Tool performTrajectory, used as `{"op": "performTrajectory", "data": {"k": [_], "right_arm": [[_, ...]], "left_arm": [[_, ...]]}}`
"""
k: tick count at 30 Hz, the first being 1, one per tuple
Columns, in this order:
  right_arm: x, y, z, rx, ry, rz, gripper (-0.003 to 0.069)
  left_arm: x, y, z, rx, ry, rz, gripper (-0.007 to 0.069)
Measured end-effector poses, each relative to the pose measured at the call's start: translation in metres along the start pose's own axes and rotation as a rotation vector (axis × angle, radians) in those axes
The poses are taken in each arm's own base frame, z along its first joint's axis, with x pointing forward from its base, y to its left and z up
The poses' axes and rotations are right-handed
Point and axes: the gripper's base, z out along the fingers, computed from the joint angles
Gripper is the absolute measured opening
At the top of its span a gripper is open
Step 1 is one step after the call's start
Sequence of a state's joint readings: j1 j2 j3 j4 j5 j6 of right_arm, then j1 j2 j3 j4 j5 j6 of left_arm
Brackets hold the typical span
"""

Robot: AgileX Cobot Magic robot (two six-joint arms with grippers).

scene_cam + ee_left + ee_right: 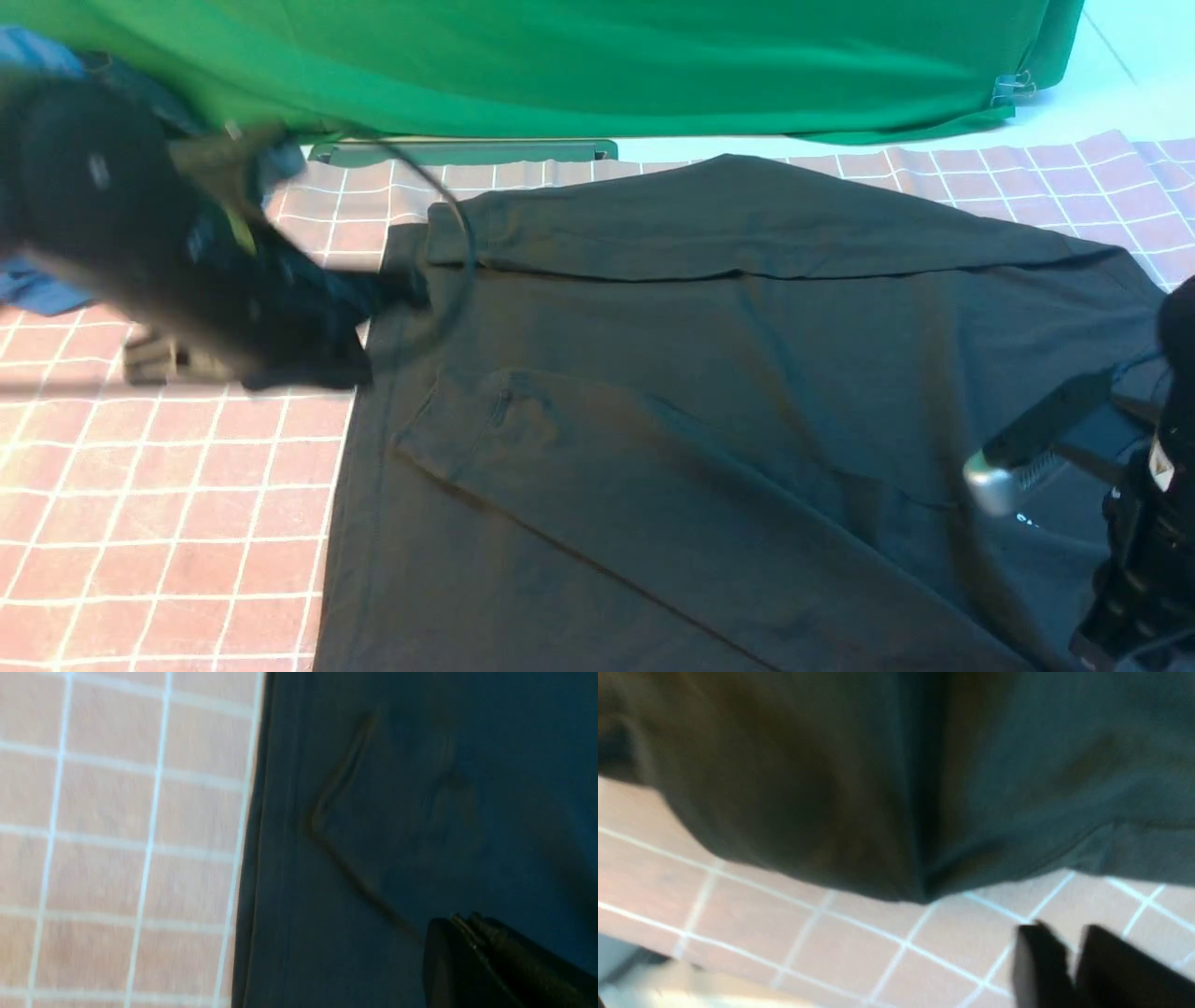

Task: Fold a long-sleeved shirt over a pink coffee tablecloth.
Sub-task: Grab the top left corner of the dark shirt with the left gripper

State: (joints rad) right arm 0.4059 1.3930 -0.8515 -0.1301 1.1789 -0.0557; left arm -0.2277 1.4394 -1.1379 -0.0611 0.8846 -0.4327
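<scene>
Two sleeves [747,233] of the large black cotton long-sleeved shirt [728,373] look folded in across its body, one along the far edge and one slanting over the near half. My read is that this squares the garment up so the body can be doubled over next.

- Shirt lies flat on the wide dusty-pink tablecloth with the thin white grid [168,504], which covers the surface and shows beyond the shirt on your left and far right.
- Left end effector [462,919]: jaws pressed together, nothing between them. It hangs over the shirt just inside its left edge. The front view smears it with blur, so you cannot tell contact from there.
- Right end effector [1071,970]: a slim gap between the jaws, pink grid showing through, no fabric caught. It sits above bare tablecloth just off the shirt's edge, likely lined up to take that edge.
- Plain green cloth [560,56] drapes behind. A blue garment [37,289] lies at far left, apart from the shirt.
- Containers: none visible in any view.
</scene>
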Motion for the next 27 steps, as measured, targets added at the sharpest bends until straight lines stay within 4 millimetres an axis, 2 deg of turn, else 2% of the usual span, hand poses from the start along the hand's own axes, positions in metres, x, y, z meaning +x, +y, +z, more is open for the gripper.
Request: {"op": "performTrajectory", "data": {"k": [2, 6, 7, 11, 12, 13, 14, 16, 18, 20, 24, 27], "right_arm": [[0.002, 0.000, -0.009, -0.006, -0.081, 0.010, 0.0051], [0.007, 0.004, -0.026, -0.047, -0.216, 0.039, 0.0034], [0.010, 0.007, -0.031, -0.081, -0.246, 0.050, 0.0034], [0.011, 0.009, -0.033, -0.103, -0.256, 0.044, 0.0034], [0.011, 0.009, -0.033, -0.103, -0.256, 0.043, 0.0034], [0.011, 0.009, -0.033, -0.105, -0.258, 0.042, 0.0034], [0.011, 0.009, -0.033, -0.105, -0.258, 0.042, 0.0034], [0.011, 0.009, -0.033, -0.105, -0.259, 0.043, 0.0034], [0.011, 0.009, -0.033, -0.105, -0.259, 0.043, 0.0034], [0.011, 0.009, -0.033, -0.106, -0.259, 0.043, 0.0034], [0.012, 0.009, -0.033, -0.107, -0.251, 0.042, 0.0032], [0.012, 0.009, -0.033, -0.109, -0.246, 0.042, 0.0032]], "left_arm": [[-0.023, 0.001, 0.003, 0.006, 0.000, -0.015, 0.0013], [-0.065, -0.005, 0.018, 0.014, -0.015, -0.032, 0.0013], [-0.085, -0.011, 0.035, 0.015, -0.018, -0.027, 0.0013], [-0.113, -0.018, 0.074, -0.001, -0.009, -0.013, 0.0031], [-0.114, -0.018, 0.077, -0.004, -0.011, -0.010, 0.0035], [-0.125, -0.019, 0.097, -0.022, -0.010, 0.000, 0.0072], [-0.126, -0.019, 0.100, -0.026, -0.011, 0.002, 0.0077], [-0.140, -0.019, 0.134, -0.051, -0.018, 0.019, 0.0167], [-0.147, -0.019, 0.147, -0.059, -0.041, 0.031, 0.0230], [-0.152, -0.017, 0.168, -0.074, -0.042, 0.041, 0.0307], [-0.154, -0.015, 0.195, -0.086, -0.043, 0.052, 0.0417], [-0.154, -0.013, 0.209, -0.084, -0.051, 0.056, 0.0459]]}}
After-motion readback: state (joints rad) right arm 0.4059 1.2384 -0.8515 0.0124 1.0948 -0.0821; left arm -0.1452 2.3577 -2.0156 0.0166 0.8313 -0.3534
